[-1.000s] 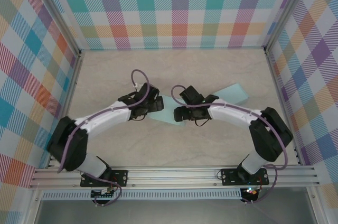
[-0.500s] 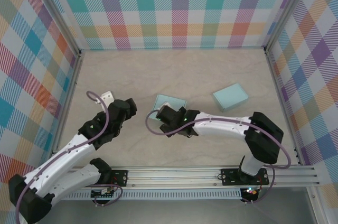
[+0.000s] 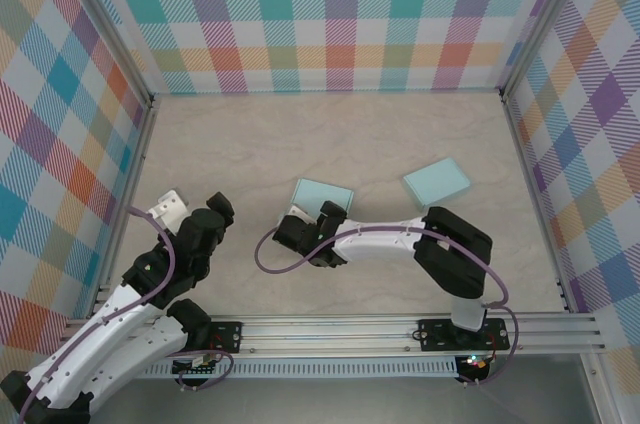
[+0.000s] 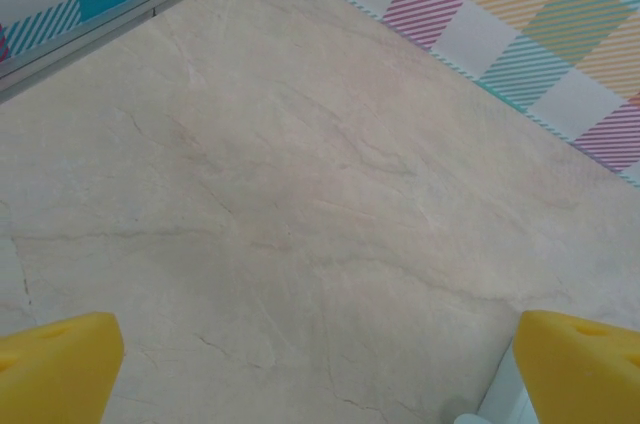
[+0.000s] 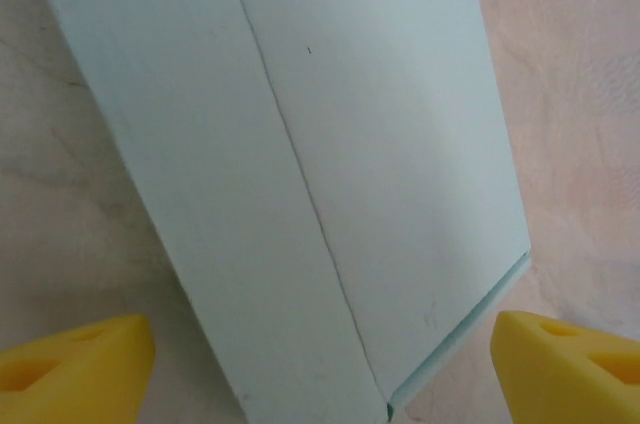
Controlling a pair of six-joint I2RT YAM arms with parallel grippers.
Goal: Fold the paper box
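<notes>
A pale blue paper box [image 3: 322, 193] lies flat on the marble table, just left of centre. In the right wrist view the box [image 5: 300, 144] shows a long seam down its top face and a slightly lifted edge at its near right corner. My right gripper [image 3: 308, 218] hovers at the box's near end. Its jaws [image 5: 320, 369] are open, with a yellow fingertip [image 5: 70, 364] out to either side and a gap between each and the box. My left gripper [image 3: 200, 214] is pulled back at the lower left, open [image 4: 320, 374] over bare table.
A second pale blue flat box [image 3: 437, 182] lies to the right of centre. Plaid walls [image 3: 330, 14] close in the back and both sides, and a metal rail [image 3: 330, 329] runs along the front edge. Bare table [image 4: 300, 194] lies ahead of the left gripper.
Both grippers were at the box a second ago. The left arm has drawn back to the lower left. The right gripper has shifted left and nearer, leaving the box flat.
</notes>
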